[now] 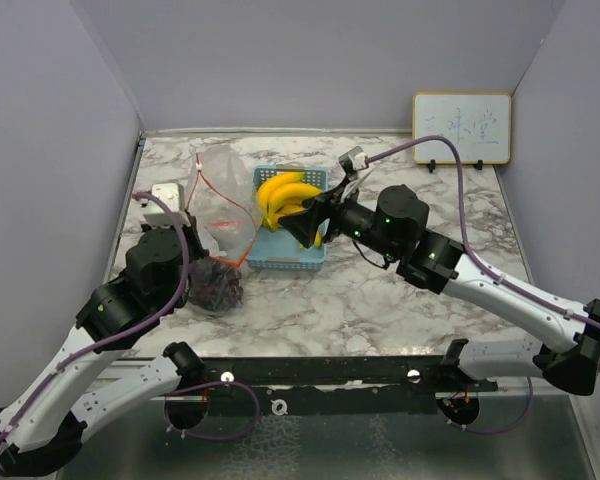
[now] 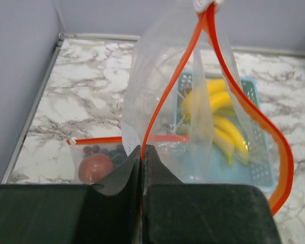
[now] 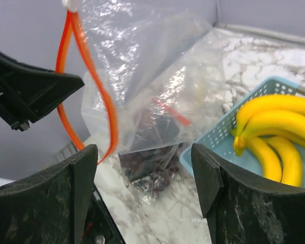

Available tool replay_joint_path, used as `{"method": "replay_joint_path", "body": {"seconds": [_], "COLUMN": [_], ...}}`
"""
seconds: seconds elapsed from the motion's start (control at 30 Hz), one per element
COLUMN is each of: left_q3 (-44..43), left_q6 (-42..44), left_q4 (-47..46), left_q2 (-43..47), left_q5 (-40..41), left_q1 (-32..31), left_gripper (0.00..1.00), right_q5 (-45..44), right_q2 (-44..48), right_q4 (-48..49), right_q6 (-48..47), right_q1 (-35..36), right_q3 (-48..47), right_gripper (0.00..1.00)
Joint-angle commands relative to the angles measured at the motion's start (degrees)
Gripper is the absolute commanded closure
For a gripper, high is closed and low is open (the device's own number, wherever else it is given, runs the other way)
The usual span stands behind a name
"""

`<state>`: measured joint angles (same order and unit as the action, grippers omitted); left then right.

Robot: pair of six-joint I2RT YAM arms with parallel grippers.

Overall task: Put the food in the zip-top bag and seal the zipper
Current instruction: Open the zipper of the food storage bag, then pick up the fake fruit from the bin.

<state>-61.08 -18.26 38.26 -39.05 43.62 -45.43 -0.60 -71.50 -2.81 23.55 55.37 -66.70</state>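
The clear zip-top bag (image 1: pixel 223 195) with an orange zipper rim (image 2: pixel 165 96) stands open at the left. My left gripper (image 1: pixel 192 222) is shut on that rim (image 2: pixel 142 152) and holds the mouth up. The dark purple grape cluster (image 1: pixel 217 285) and the small round red fruit (image 2: pixel 95 168) lie in the bag's bottom. The yellow bananas (image 1: pixel 285 195) lie in the blue mesh basket (image 1: pixel 292 258). My right gripper (image 1: pixel 298 226) is open and empty, hovering over the basket's middle to right part, facing the bag (image 3: pixel 145 168). The magenta vegetable is not in view.
A small whiteboard (image 1: pixel 461 127) leans on the back right wall. A white camera housing sits on my left wrist. The grey side walls close in the marble table (image 1: pixel 380 300).
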Motion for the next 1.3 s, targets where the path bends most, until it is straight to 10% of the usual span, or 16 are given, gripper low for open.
{"method": "replay_joint_path", "body": {"seconds": [0.0, 0.27, 0.67, 1.27], "left_q3": [-2.33, -2.22, -0.66, 1.82], "left_q6": [4.17, 7.65, 7.56, 6.99], "left_q4": [-5.20, -10.35, -9.91, -10.62], "left_q2": [3.14, 6.14, 8.27, 9.70], "left_q5": [8.89, 8.36, 6.08, 3.99], "left_q1": [0.21, 0.25, 0.25, 0.19], "left_gripper": [1.00, 1.00, 1.00, 1.00], "right_q5": [-7.68, -14.73, -3.13, -1.65], "right_q2": [-0.43, -20.76, -44.84, -57.31], "right_q4": [-0.55, -12.05, -10.06, -8.64], "right_q6": [-0.17, 0.54, -0.17, -0.38], "right_q1": [-0.09, -2.60, -8.06, -9.18], "right_q3": [0.35, -13.37, -28.11, -31.67], "right_gripper": [0.26, 0.24, 0.28, 0.39]}}
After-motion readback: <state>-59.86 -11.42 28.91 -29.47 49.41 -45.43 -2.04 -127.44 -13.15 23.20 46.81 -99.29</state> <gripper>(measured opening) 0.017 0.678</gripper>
